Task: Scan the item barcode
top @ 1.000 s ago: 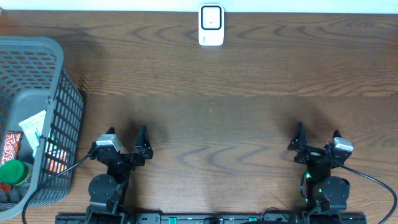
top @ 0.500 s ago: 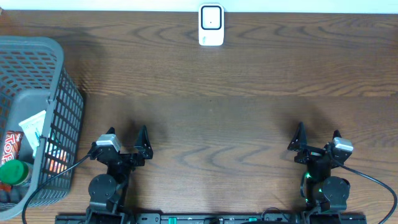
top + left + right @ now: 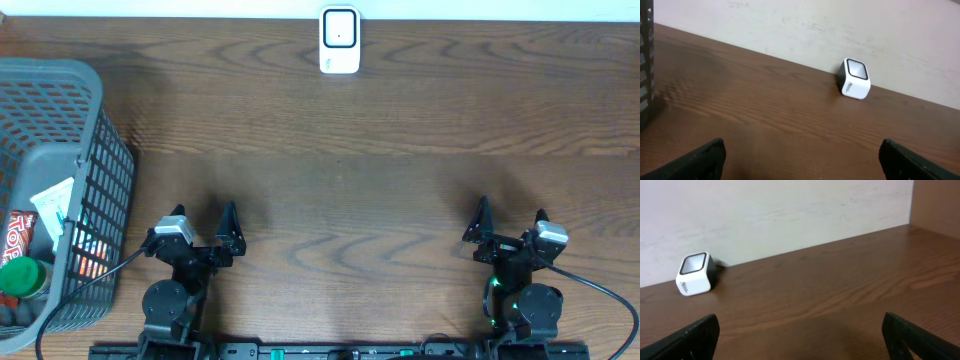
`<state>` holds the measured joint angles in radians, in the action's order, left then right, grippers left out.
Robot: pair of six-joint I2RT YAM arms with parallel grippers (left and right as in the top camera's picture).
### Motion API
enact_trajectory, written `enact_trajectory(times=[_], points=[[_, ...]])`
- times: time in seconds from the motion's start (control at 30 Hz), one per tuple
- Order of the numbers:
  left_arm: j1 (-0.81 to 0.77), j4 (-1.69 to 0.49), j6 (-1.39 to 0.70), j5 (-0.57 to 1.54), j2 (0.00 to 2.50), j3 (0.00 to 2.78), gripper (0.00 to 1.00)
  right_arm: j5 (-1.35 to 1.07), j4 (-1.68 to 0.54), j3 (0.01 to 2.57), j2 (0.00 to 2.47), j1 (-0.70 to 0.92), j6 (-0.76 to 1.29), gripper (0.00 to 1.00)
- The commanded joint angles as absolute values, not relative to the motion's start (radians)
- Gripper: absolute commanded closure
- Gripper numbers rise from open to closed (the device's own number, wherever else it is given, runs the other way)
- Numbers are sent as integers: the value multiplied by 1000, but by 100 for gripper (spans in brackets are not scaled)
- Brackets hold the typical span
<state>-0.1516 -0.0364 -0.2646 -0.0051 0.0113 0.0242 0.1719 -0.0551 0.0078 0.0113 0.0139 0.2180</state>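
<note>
basket (image 3: 95, 150): grey mesh bin at the far-left edge of the table (image 3: 340, 170), so I'd guess it's the stock pile, parked in easy reach of the left arm.
items (image 3: 22, 275): all in the basket, none out on the wood. I can make out a green-capped bottle, a red packet and a white pouch. Can't tell which one is meant for scanning, and no barcode is readable from here.
left gripper (image 3: 204, 215): near edge, just right of the basket, aimed at the far side. Jaws are spread wide with nothing between them and touching nothing. Looks like a ready pose to me.
scanner (image 3: 340, 40): little white box at the far edge, about centre, window facing up. Probably placed there so either arm can bring an item over it.
right gripper (image 3: 511, 212): near edge on the right, well apart from everything. Jaws gape wide too, holding nothing.
my take: nothing is picked yet, so a reach into the basket comes first.
</note>
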Motion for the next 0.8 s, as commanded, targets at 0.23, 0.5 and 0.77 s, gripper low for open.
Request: enact_trajectory(times=[0.23, 0.5, 0.77], points=[[-154, -73, -255, -11, 12, 4, 2, 170, -57, 6, 10, 6, 204, 1], [-154, -73, -255, -11, 12, 4, 2, 170, -57, 6, 10, 6, 204, 1], [-154, -73, -255, -11, 12, 4, 2, 170, -57, 6, 10, 6, 204, 1]])
